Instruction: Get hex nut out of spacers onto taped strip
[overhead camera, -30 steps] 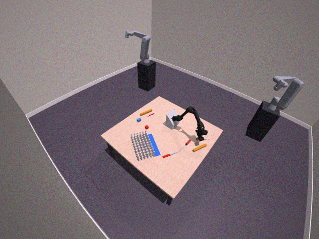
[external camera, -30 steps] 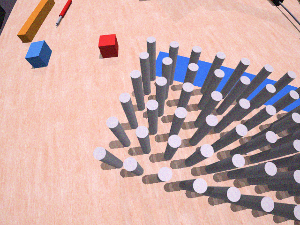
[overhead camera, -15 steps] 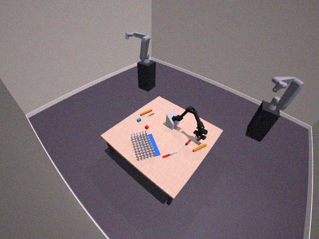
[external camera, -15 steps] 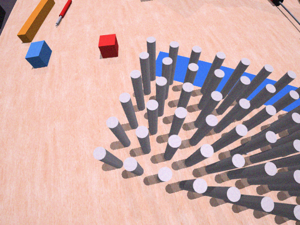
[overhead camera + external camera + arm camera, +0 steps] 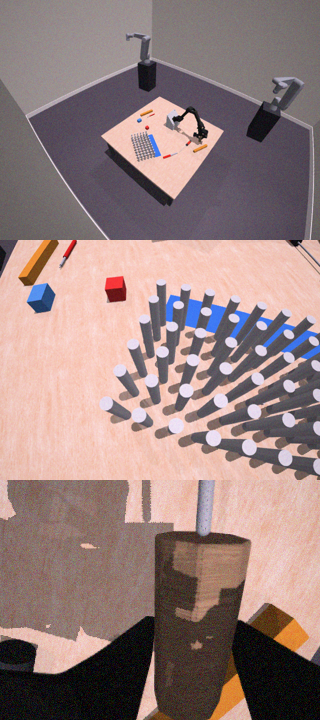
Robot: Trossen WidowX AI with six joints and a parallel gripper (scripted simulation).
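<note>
My gripper (image 5: 200, 138) (image 5: 192, 626) is shut on the brown wooden handle (image 5: 200, 630) of a tool, above the table's right part. Its pale metal shaft (image 5: 205, 505) runs out of the handle's far end; its tip is out of the wrist view. The standing grey spacers (image 5: 141, 148) (image 5: 162, 366) are far from the gripper, all upright. The blue taped strip (image 5: 155, 145) (image 5: 193, 312) lies along one side of them; I see no nut on its visible parts. I cannot make out the nut among the spacers.
A red-and-black-handled tool (image 5: 188, 142) and another red-handled tool (image 5: 167, 156) lie between gripper and strip. One orange bar (image 5: 200, 148) (image 5: 232, 700) lies beside the gripper, another (image 5: 146, 112) (image 5: 38, 263) at the far side, near a small red tool (image 5: 69, 249), blue cube (image 5: 40, 298) and red cube (image 5: 115, 289).
</note>
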